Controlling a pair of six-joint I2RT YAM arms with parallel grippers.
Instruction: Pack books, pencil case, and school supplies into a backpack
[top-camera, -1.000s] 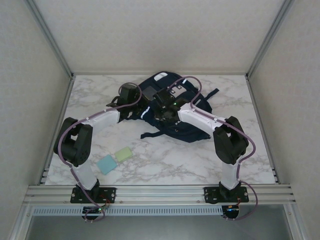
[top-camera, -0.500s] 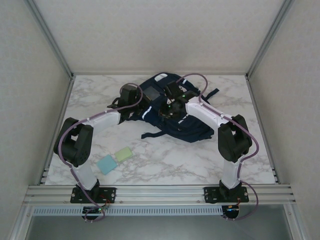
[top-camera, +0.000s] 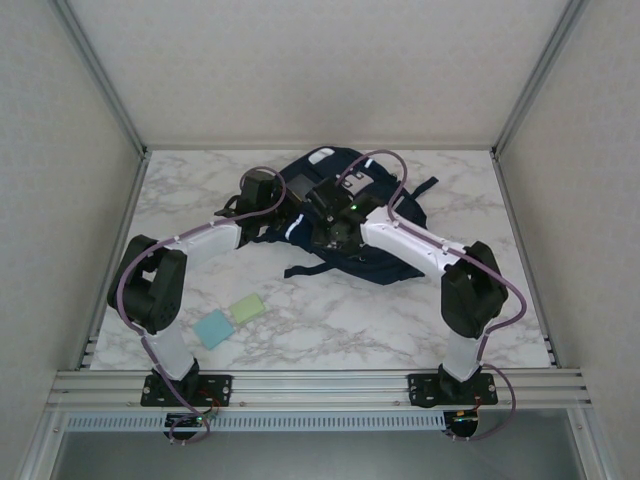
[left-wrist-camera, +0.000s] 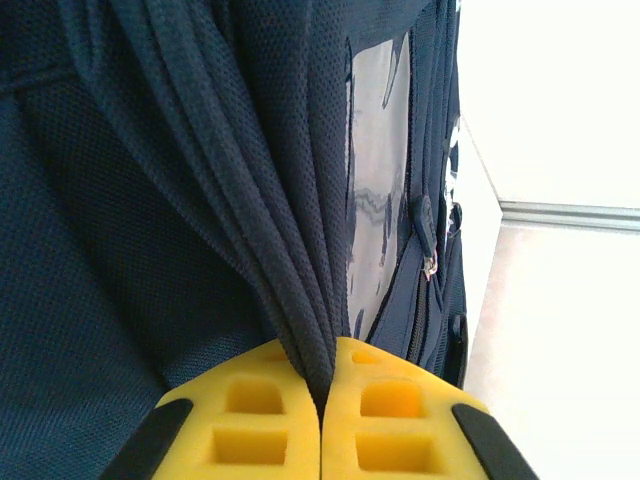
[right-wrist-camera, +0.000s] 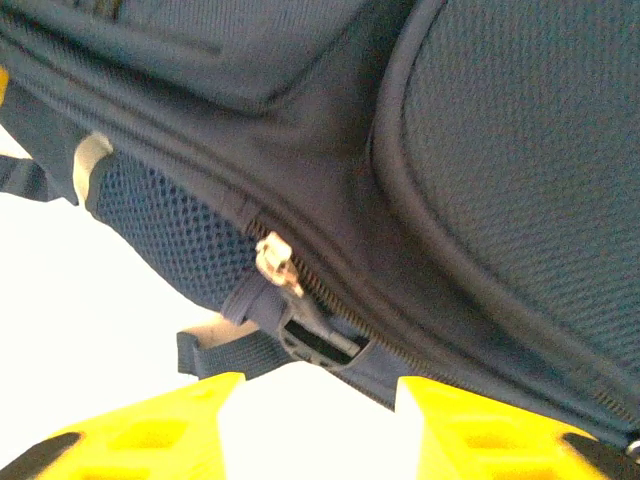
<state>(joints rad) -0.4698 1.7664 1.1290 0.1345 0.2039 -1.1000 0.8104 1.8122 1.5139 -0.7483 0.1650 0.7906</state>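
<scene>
Found the backpack (top-camera: 345, 215) lying flat mid-table toward the far edge, both arms reaching in over it. Logged the left gripper (left-wrist-camera: 322, 395) pressed together, pinching a dark fold of strap fabric (left-wrist-camera: 300, 300) at the bag's left side. Logged the right gripper (right-wrist-camera: 320, 400) spread, nothing between the yellow fingers (right-wrist-camera: 150, 430), hovering just off the bag's edge.

Flagged the key relation in the right wrist view: zipper pull (right-wrist-camera: 275, 255) sat just ahead of the spread claw, a little left of its centre line. Traced the zipper track running diagonally from upper left to lower right across that view, so not square to the finger gap. Judged the right arm clearly nearer the pull; judged the left as busy anchoring the fabric.

Noted a black buckle (right-wrist-camera: 320, 340) and a short strap (right-wrist-camera: 215, 350) right beneath the pull, between it and the fingers; could snag or get pinched instead.

Spotted the pale blue pad (top-camera: 213, 328) and pale green pad (top-camera: 247, 308) touching corner to corner on the marble table (top-camera: 400, 320), near the left arm's base, well apart from the bag, unpacked.
</scene>
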